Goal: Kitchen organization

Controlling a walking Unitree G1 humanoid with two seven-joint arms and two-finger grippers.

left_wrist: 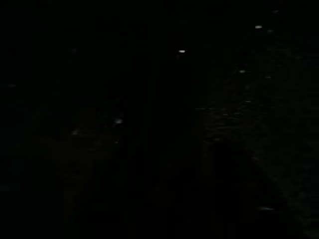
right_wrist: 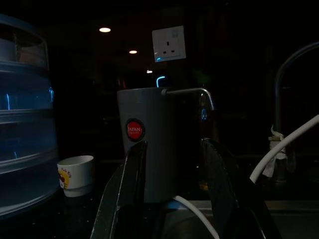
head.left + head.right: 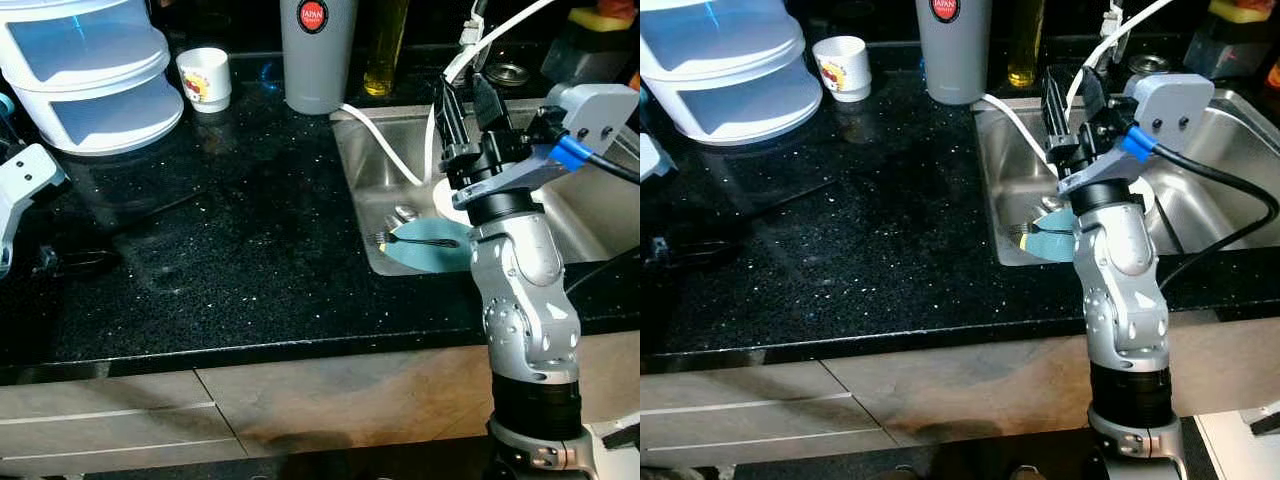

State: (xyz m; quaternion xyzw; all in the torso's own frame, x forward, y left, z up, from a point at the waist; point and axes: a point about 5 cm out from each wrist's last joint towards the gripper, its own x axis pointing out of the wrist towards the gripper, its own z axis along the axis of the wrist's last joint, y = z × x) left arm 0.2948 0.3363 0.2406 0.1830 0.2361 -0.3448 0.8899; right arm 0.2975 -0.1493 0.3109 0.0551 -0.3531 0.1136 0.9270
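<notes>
My right gripper is raised over the left part of the steel sink, open with nothing between its fingers. In the right wrist view the black fingers frame a grey water filter with a red round label, which stands some way beyond them. That filter is on the black counter at the sink's back left corner. A small white cup with a printed picture stands to its left. In the sink lies a light blue plate with a fork on it. My left arm rests at the counter's left edge.
A white stacked plastic container takes up the back left of the speckled black counter. A white hose runs from the water filter's foot into the sink. A yellow bottle stands behind the sink. Drawers lie below the counter's front edge.
</notes>
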